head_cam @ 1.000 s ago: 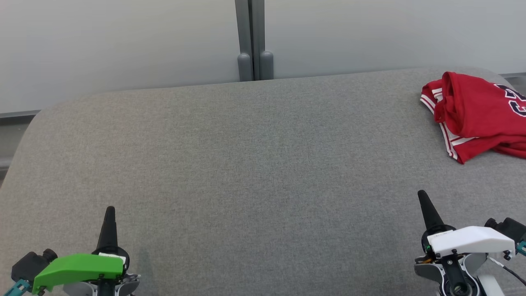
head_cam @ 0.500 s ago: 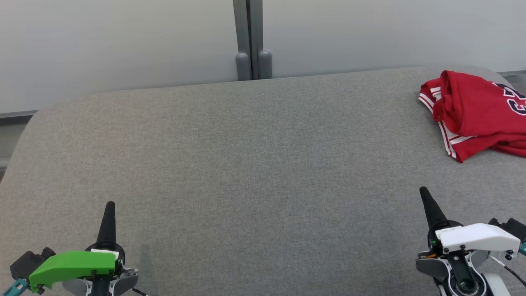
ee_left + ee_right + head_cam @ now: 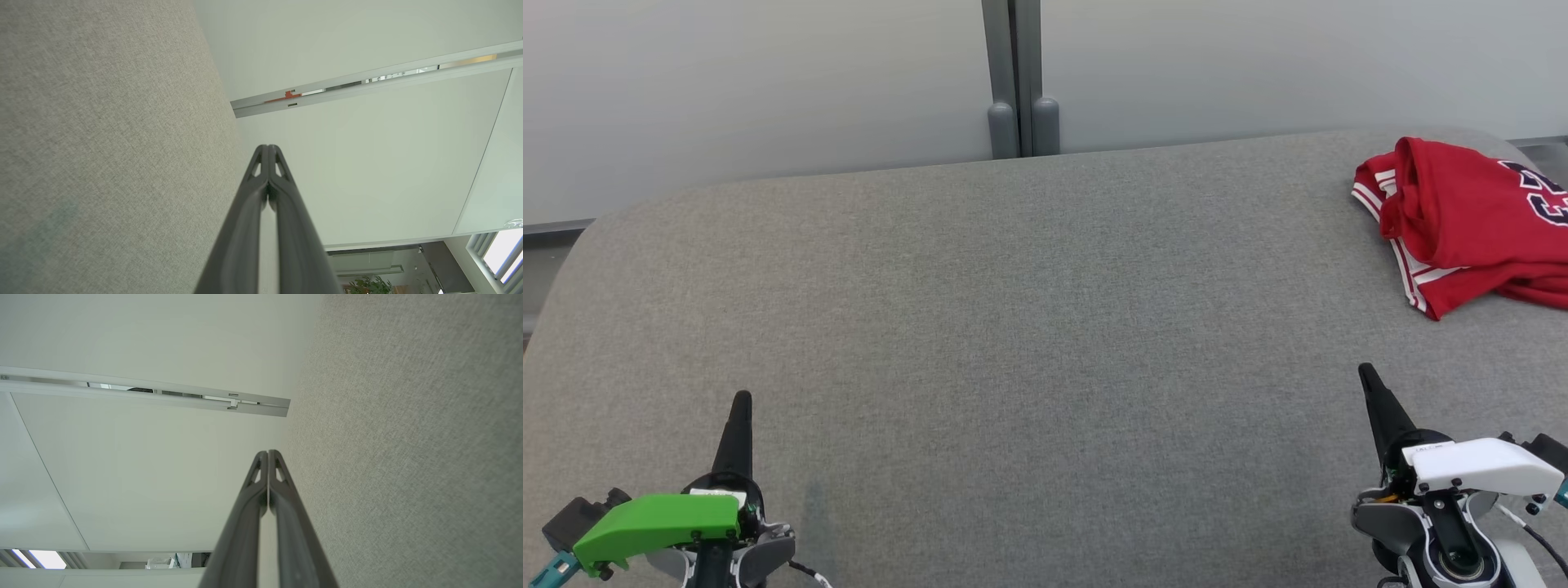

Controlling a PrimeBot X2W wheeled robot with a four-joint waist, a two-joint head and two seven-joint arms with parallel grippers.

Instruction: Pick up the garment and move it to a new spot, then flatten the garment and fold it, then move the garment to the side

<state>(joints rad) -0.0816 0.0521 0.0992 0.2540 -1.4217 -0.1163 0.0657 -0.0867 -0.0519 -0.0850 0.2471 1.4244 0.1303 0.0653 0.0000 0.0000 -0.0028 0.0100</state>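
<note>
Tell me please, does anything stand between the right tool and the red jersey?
Nothing visible does. The red jersey lies crumpled at the far right of the grey fabric surface, and only bare fabric lies between it and the right tool, which is shut and holds nothing.

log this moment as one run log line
phase: before pickup | garment: red jersey, bunched, far right of grey surface | left jaws: shut, empty | right jaws: shut, empty, short of garment

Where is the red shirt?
In the head view, the red shirt lies crumpled at the far right of the grey table, beyond the right gripper.
</note>
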